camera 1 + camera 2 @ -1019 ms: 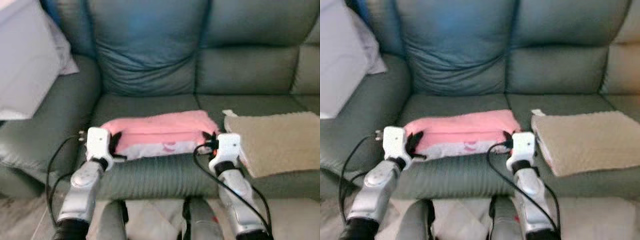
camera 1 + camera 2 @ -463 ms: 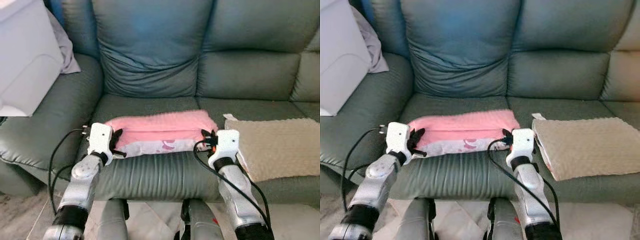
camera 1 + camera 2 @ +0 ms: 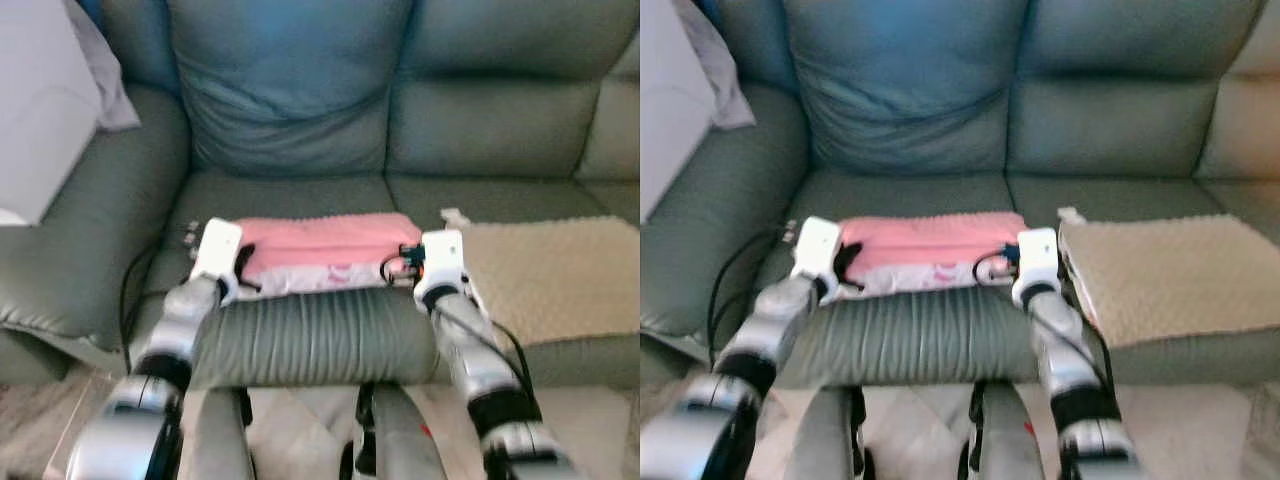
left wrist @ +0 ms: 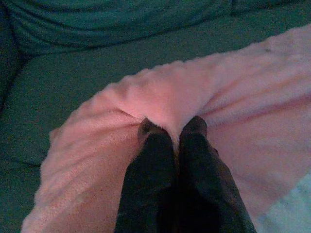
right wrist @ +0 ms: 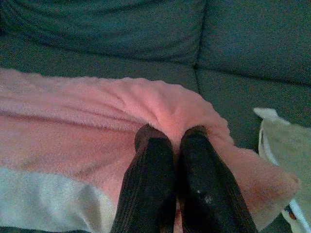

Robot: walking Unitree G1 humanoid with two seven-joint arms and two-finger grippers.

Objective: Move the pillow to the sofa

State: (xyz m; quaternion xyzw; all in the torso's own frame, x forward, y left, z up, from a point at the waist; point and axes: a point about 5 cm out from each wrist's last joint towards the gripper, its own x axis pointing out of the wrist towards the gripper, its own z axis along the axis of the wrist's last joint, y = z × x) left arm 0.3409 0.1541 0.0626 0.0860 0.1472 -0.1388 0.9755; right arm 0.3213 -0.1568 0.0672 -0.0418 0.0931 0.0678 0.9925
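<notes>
Pillow (image 3: 320,243): flat, rectangular, fuzzy pink fleece top w/ a white printed band along the front edge; lies on the sofa seat cushion, near its front edge, between the two arms.
Left gripper (image 4: 172,128): at pillow's left end; black ribbed fingers (image 4: 149,160) pressed together, a ridge of pink fleece pinched up between the tips.
Right gripper (image 5: 170,130): at pillow's right end; fingers likewise closed tight, fleece bunched between the tips.
Sofa (image 3: 300,110): grey-green leather-like, smooth, puffy back cushions w/ creases; front of seat shows vertical gathers.
Beige mat (image 3: 545,270): nubbly, flat, squarish, on the seat just beside the pillow's right end, w/ a white edge at its near corner.
Pale cloth (image 3: 45,100): smooth, lilac-white, draped on the sofa's left armrest.
Arms: silver, jointed, black cables looping at both wrists.
</notes>
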